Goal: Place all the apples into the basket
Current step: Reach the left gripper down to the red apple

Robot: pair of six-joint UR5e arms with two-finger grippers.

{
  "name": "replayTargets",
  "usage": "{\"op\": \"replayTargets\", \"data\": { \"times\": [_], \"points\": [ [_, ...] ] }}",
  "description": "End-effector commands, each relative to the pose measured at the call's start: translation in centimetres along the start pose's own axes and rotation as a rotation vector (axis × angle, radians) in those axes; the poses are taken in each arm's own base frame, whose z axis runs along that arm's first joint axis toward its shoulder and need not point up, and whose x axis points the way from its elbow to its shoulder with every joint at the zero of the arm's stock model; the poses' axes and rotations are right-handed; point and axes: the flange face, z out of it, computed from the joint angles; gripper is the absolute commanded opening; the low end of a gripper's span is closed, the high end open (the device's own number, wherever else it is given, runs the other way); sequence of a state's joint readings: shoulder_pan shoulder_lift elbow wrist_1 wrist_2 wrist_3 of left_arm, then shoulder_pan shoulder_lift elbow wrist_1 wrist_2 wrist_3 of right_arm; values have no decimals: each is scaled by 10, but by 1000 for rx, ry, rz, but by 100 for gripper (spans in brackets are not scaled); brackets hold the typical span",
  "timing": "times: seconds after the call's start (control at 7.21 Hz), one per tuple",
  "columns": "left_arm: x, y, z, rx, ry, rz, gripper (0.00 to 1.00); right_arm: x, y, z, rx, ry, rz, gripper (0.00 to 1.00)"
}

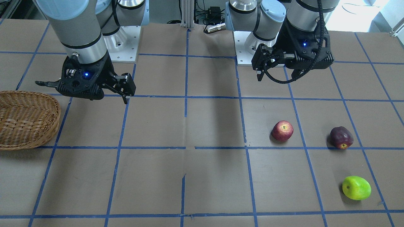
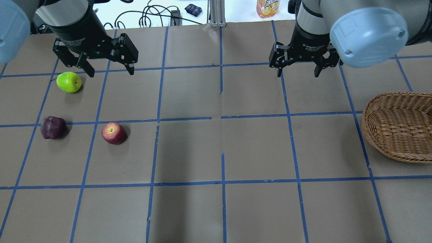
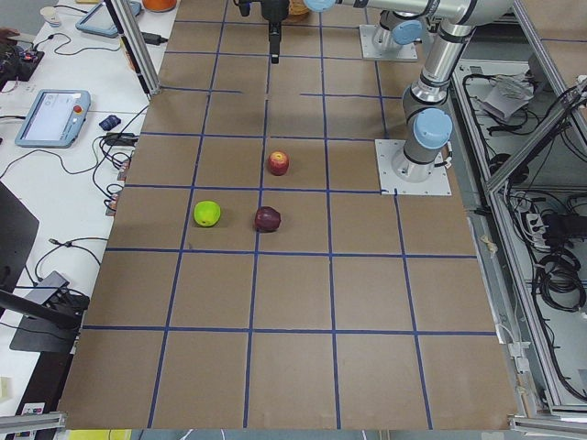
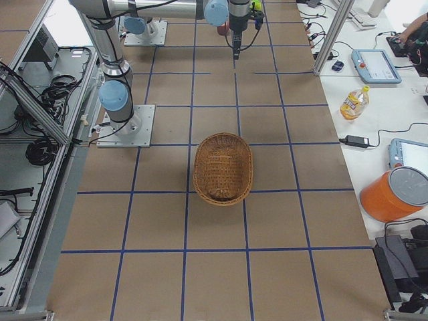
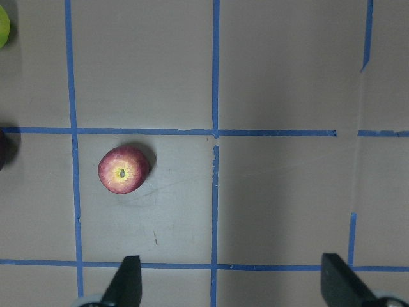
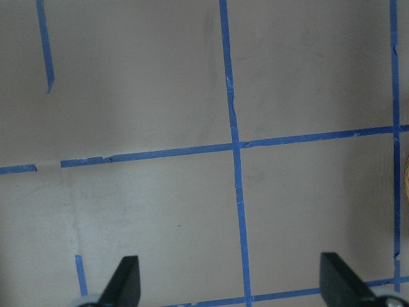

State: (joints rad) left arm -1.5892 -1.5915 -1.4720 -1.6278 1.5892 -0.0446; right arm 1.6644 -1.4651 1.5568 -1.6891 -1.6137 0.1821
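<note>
Three apples lie on the table on my left side. The red speckled apple (image 2: 114, 133) also shows in the left wrist view (image 5: 123, 169). The dark maroon apple (image 2: 53, 127) lies to its left. The lime green apple (image 2: 69, 82) lies farther out. My left gripper (image 2: 109, 71) hangs open and empty above the table, just right of the green apple and the red one. My right gripper (image 2: 298, 72) hangs open and empty over bare table. The brown wicker basket (image 2: 398, 128) stands empty at the right edge, to the right of the right gripper.
Blue tape lines grid the brown table. An orange bottle (image 2: 267, 8) and cables lie beyond the far edge. Both arm bases (image 1: 126, 41) stand at the robot's side of the table.
</note>
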Motion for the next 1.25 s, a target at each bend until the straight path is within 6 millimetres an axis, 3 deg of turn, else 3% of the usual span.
{"op": "replayTargets", "data": {
  "times": [0.0,0.28,0.42,0.55,0.69,0.83,1.11],
  "points": [
    [-2,0,1,-1,0,-4,100,0,0,-3,2,-3,2,100],
    [0,4,9,-25,-3,1,100,1,2,-5,2,-3,-1,100],
    [-16,9,34,-104,-81,-9,100,0,2,-7,3,-14,-2,100],
    [-57,-1,57,-146,-108,-29,100,0,5,-7,0,-17,-6,100],
    [-83,-21,92,-174,-71,-57,100,0,4,-6,-3,-13,-6,100],
    [-91,-28,143,-185,-38,-34,100,2,3,-5,-5,-8,-4,100],
    [-118,-16,247,-113,-39,36,100,6,0,-8,2,-19,4,100]
  ]
}}
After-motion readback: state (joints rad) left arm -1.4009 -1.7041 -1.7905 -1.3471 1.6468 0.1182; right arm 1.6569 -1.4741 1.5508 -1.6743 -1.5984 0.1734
